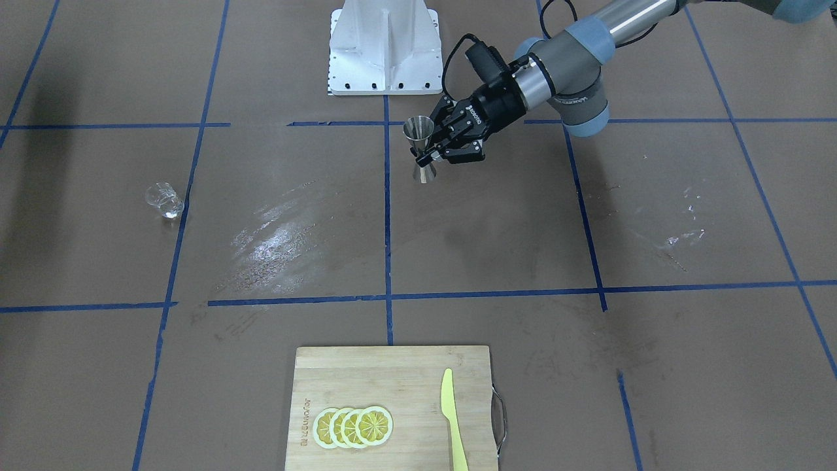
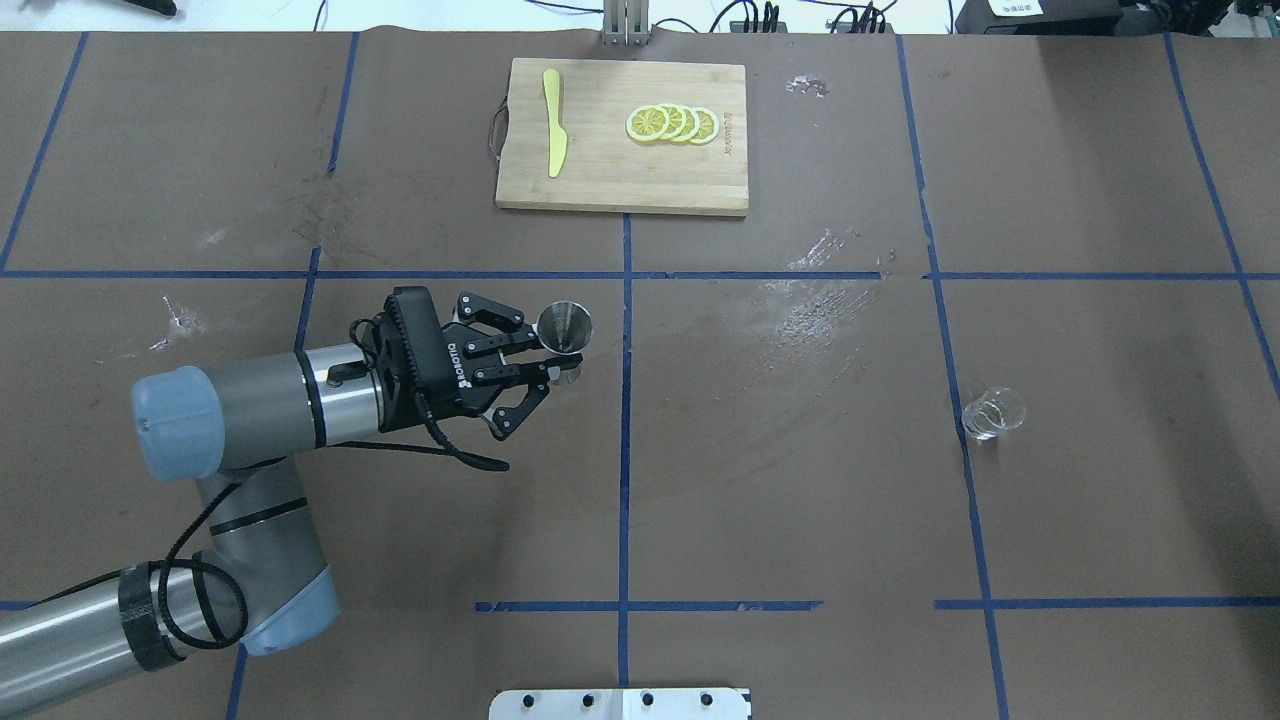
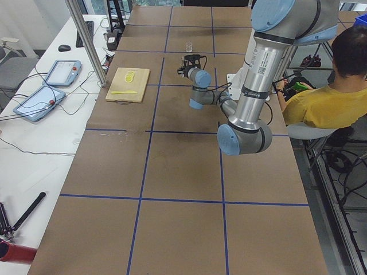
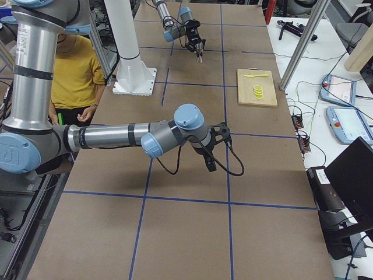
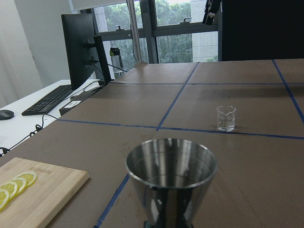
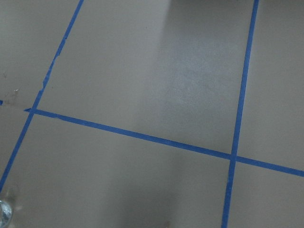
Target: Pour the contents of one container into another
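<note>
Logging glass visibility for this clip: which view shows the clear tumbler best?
Left wrist view: the tumbler stands upright, side-on and unobstructed, spout visible. Overhead and front-facing views show a faint glassy outline from above; exterior left shows a speck.

Left arm [image 2: 250,400]: silver tubes, grey joints, pale blue caps. Left gripper [image 2: 548,355] black with white lettering, black cable [image 2: 460,455] beside it. Base [image 1: 384,52] white, with dark screws.

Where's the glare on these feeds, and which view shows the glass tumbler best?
Front-facing view: bright sheen on the table between tumbler and jigger; tumbler nearly washed out. Overhead: same sheen, tumbler faint. Left wrist: tumbler sharpest, bright windows behind. Right wrist: soft, shadowed, mostly tape lines.
</note>
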{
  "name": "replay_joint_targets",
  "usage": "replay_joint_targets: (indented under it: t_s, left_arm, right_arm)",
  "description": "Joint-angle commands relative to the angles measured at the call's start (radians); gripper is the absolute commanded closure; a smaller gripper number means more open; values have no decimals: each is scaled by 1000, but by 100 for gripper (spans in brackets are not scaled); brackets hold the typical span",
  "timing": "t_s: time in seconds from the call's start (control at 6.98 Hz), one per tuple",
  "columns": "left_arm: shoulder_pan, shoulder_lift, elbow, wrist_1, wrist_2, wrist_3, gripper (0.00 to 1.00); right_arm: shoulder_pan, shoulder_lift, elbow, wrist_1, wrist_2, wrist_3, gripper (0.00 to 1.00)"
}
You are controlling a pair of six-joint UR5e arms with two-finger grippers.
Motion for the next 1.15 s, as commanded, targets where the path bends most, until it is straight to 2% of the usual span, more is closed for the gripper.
replay_joint_targets:
  t_s: [0.0, 0.14, 0.29, 0.57, 0.72, 1.0]
  left_arm:
    - [19, -74, 23, 86, 30, -4, 100]
    - [36, -85, 27, 93, 53, -6, 100]
    - [39, -91, 32, 91, 54, -6, 100]
    - [44, -91, 30, 90, 43, 8, 100]
    - [40, -93, 33, 91, -19, 64, 100]
    - [-57, -90, 47, 88, -315, 70, 100]
  right_arm:
    - [-157, 0, 108, 2, -131, 262, 0]
    - [-231, -1, 119, 90, -194, 391, 0]
    - [-338, -6, 122, 184, -293, 547, 0]
    - [-544, -21, 156, 234, -546, 665, 0]
    - [-576, -38, 197, 234, -574, 670, 0]
    - [-609, -78, 231, 293, -576, 670, 0]
